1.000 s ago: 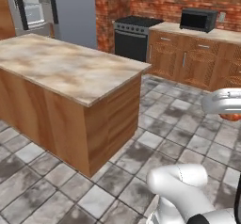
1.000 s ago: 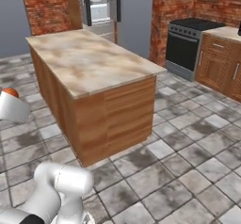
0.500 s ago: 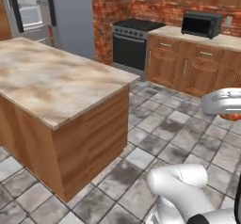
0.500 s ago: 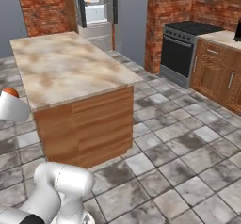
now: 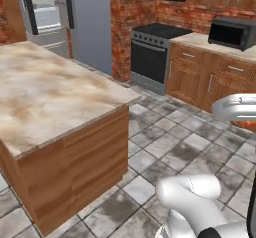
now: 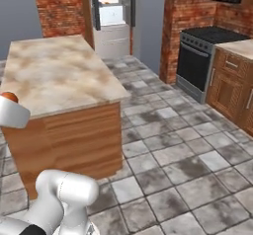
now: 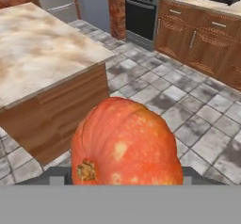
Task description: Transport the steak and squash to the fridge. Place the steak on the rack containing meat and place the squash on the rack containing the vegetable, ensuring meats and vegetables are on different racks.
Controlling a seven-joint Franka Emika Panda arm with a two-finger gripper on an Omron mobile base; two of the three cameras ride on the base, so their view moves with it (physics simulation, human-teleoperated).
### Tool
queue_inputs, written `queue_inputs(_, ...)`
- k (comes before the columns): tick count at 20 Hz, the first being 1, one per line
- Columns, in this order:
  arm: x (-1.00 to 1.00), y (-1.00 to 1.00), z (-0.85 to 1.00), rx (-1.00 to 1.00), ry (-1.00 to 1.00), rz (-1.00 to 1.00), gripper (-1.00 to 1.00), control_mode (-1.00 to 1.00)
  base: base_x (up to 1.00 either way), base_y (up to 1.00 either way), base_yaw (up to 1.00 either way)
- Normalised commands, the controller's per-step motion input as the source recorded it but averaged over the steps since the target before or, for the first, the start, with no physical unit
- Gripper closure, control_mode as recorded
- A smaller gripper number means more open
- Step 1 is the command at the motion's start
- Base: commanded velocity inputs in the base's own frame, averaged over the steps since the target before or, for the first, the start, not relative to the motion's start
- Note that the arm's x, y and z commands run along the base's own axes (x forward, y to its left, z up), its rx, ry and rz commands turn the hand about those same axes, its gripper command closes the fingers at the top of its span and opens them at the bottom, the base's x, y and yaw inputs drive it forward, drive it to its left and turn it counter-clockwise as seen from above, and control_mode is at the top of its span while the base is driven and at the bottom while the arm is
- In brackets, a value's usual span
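A big orange squash (image 7: 124, 145) with pale flecks and a brown stem scar fills the lower middle of the hand view and hides my fingertips. My gripper (image 5: 239, 113) is shut on the squash, whose orange edge (image 5: 248, 126) peeks out under the white hand at the right. From the other side the gripper (image 6: 11, 111) shows at the left with the squash (image 6: 8, 97) just over it. The fridge (image 5: 46, 11) stands far off past the island with its door open, white shelves showing (image 6: 112, 8). A small orange speck (image 6: 103, 3) lies on one rack. The steak is out of view.
A wooden island with a marbled top (image 5: 45, 89) stands between me and the fridge. A black oven range (image 5: 152, 52) and wooden cabinets with a microwave (image 5: 231, 32) line the brick wall on the right. Grey tiled floor (image 6: 168, 150) runs between island and range.
The whole picture has shifted, so the base has moved: the island now lies closer and more to the left, and the fridge looks nearer. The squash stays in my gripper.
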Motion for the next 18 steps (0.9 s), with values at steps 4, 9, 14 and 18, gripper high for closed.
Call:
queue_inputs(4,0.0,0.0,0.0,0.0,0.0,0.0,1.0,1.0,1.0,-0.92,0.36)
queue_inputs(9,0.0,0.0,0.0,0.0,0.0,0.0,1.0,1.0,1.0,-0.99,0.32)
queue_inputs(14,0.0,0.0,0.0,0.0,0.0,0.0,1.0,1.0,1.0,-1.0,0.32)
queue_inputs(18,0.0,0.0,0.0,0.0,0.0,0.0,1.0,1.0,1.0,-1.0,0.27)
